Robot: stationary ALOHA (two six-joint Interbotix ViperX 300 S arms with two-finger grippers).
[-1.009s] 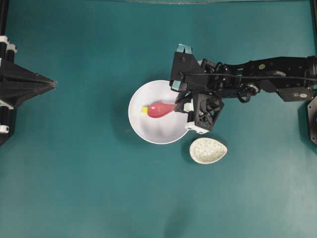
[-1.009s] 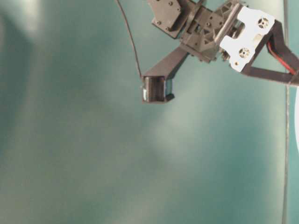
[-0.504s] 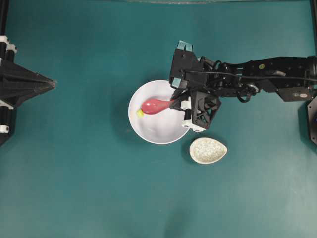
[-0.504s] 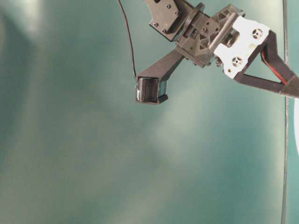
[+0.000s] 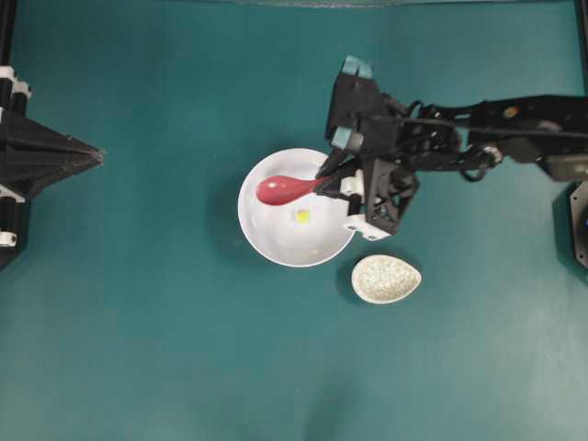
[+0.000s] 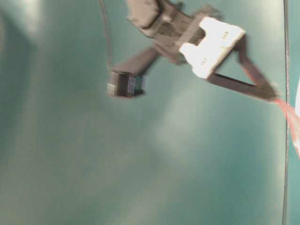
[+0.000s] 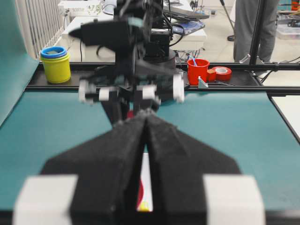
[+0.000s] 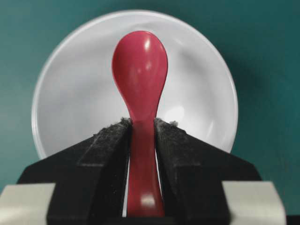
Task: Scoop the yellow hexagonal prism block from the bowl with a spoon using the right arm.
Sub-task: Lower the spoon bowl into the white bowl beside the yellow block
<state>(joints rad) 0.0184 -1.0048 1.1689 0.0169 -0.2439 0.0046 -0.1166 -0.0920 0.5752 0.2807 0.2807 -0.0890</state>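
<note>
The white bowl sits mid-table. The yellow hexagonal prism block lies loose on its floor, just below the spoon. The pink-red spoon hangs over the bowl's upper left part, scoop pointing left. My right gripper is shut on its handle at the bowl's right rim. In the right wrist view the spoon stands between the fingers of my right gripper over the bowl; the block is hidden there. My left gripper rests shut at the far left, with nothing in the left gripper.
A small speckled egg-shaped dish lies just below and right of the bowl, under the right wrist. The right arm reaches in from the right edge. Beyond the table's far edge stand a yellow tub and a red cup.
The spoon has lifted a little, its scoop still over the bowl's left side. The block, earlier at the scoop's tip by the left wall, now lies free near the bowl's middle.
</note>
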